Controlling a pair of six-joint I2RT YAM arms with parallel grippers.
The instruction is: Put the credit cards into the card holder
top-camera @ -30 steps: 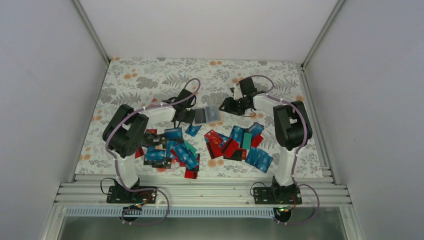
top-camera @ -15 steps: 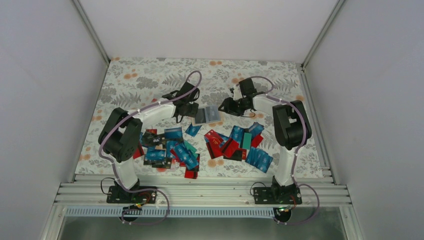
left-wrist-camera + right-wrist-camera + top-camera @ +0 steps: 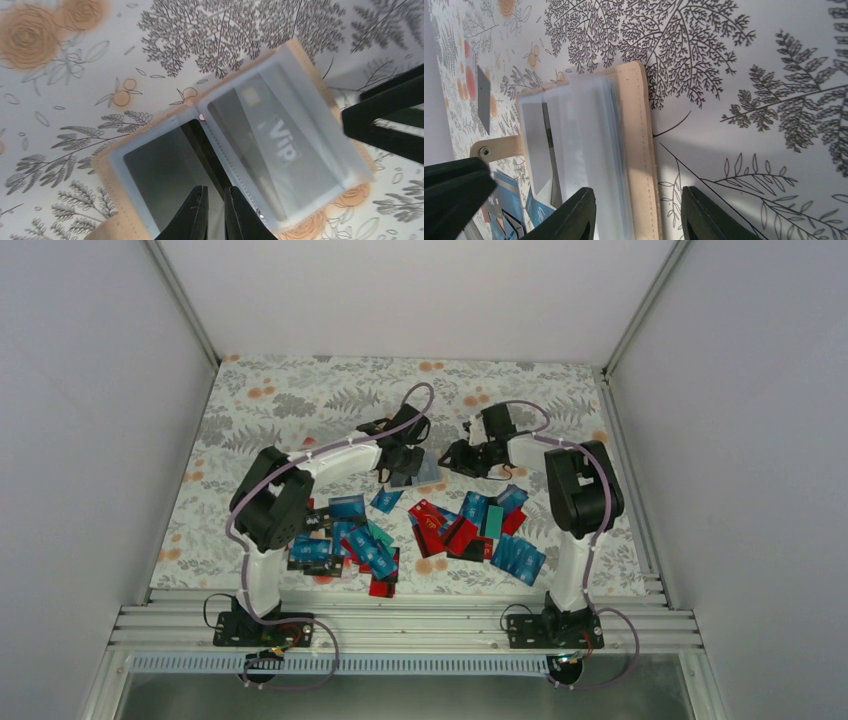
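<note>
Beige card holder (image 3: 280,142) lies open — left tool (image 3: 215,191) over it.

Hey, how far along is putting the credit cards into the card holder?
Barely started. Done: the card holder lies open, with a VIP card in one clear sleeve. In hand: the left gripper is shut at the other sleeve and the right gripper straddles the holder's edge, open. Remaining: many credit cards lie loose.

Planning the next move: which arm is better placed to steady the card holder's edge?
Right, probably: the right gripper stands open astride the card holder at its stitched edge; the left gripper is shut over its sleeves.
</note>
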